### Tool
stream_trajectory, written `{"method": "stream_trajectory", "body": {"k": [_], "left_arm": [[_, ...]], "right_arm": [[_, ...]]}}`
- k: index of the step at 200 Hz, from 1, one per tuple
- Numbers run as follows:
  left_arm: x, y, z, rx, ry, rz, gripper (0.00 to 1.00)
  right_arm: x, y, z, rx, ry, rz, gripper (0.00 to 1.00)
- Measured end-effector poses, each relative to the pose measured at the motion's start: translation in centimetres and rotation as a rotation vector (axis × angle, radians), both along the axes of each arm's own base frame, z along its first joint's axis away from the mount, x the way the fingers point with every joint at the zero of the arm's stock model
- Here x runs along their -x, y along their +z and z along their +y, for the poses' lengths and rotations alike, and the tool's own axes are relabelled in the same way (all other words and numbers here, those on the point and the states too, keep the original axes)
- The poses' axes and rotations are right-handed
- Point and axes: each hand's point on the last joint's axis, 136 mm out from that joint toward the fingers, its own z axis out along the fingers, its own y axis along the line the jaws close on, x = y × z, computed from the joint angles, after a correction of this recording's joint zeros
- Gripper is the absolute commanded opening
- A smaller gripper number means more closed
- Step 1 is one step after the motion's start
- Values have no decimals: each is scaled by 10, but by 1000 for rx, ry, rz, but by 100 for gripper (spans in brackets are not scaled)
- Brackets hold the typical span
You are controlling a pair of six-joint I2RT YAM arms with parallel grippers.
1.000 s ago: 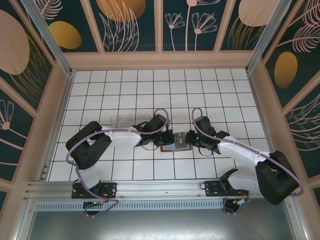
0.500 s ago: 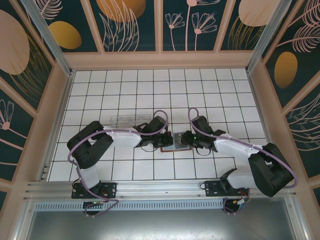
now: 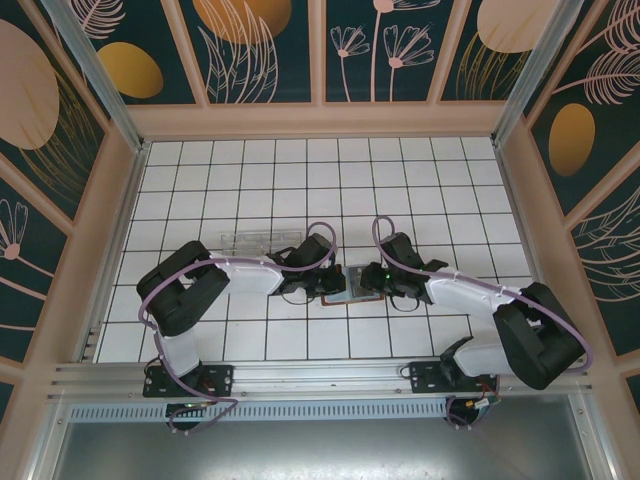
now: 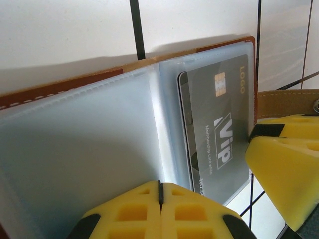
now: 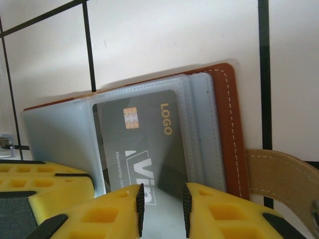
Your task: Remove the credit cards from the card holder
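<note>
1. A clear box (image 3: 250, 241) lay on the counter (image 3: 400, 190) (well apart from the open card holder (image 5: 227, 129)).
2. Left pincer (image 4: 160, 199) clamped its sleeve (image 4: 89, 149); right pincer (image 5: 163, 204) stood slightly apart over the card (image 5: 144, 134).
3. The card read "LOGO", "VIP".

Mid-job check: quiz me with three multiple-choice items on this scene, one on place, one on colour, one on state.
1. Where does the card holder lie? A) between the left gripper and the right gripper B) against the far wall C) on the arm bases
2. What colour is the card? A) red B) dark grey C) white
3. How do the left gripper's fingers stand? A) wide apart B) shut together C) crossed
Answers: 1 A, top view shows a gripper on each side; 2 B, grey with gold lettering; 3 B, no gap between them.
</note>
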Motion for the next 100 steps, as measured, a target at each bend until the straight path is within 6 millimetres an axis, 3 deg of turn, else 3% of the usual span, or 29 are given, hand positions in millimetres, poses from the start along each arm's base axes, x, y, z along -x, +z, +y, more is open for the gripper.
{"method": "stream_trajectory", "body": {"k": [36,100], "left_arm": [[0,0,0,0,0,0,0],[0,0,0,0,0,0,0]], "right_arm": [[0,-2,-8,41,-14,-6,30],[4,-3,-3,44,7,-4,30]]}}
